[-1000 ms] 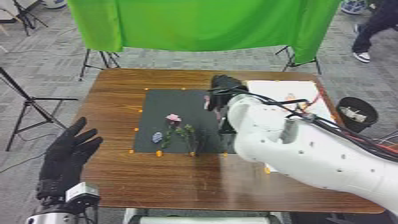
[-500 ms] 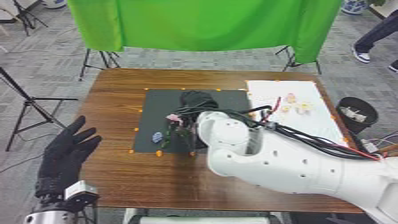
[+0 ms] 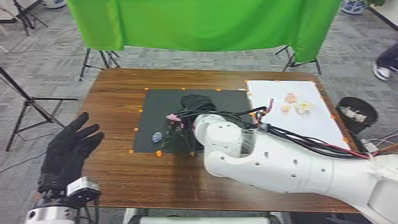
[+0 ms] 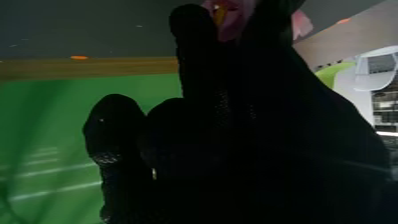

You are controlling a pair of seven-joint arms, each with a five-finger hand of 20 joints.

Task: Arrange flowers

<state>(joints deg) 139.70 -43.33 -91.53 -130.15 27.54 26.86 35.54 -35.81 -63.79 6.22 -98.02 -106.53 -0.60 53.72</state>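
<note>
My right hand (image 3: 197, 102) is over the middle of the dark mat (image 3: 153, 102), just behind and right of a pink flower (image 3: 172, 117). A blue-purple flower (image 3: 157, 136) lies near the mat's front left, with green stems around it. On the white sheet (image 3: 315, 130) are pink and yellow blooms (image 3: 304, 106). In the right wrist view, my right hand (image 4: 266, 135) pinches a pink flower (image 4: 229, 21) with a yellow centre at its fingertips; more pink petals (image 4: 303, 25) show beside it. My left hand (image 3: 64, 152) is held open off the table's left side.
The brown table (image 3: 120, 177) has small orange markers around the mat and sheet. A black bin (image 3: 357, 114) stands beyond the table's right edge. Behind the table hangs a green cloth (image 3: 195, 25) on stands, and a tripod stands at the left.
My right hand has moved left from the mat's right edge to its middle, where the pink flower already lay, uncovering blooms on the white sheet. The left hand has barely shifted.
</note>
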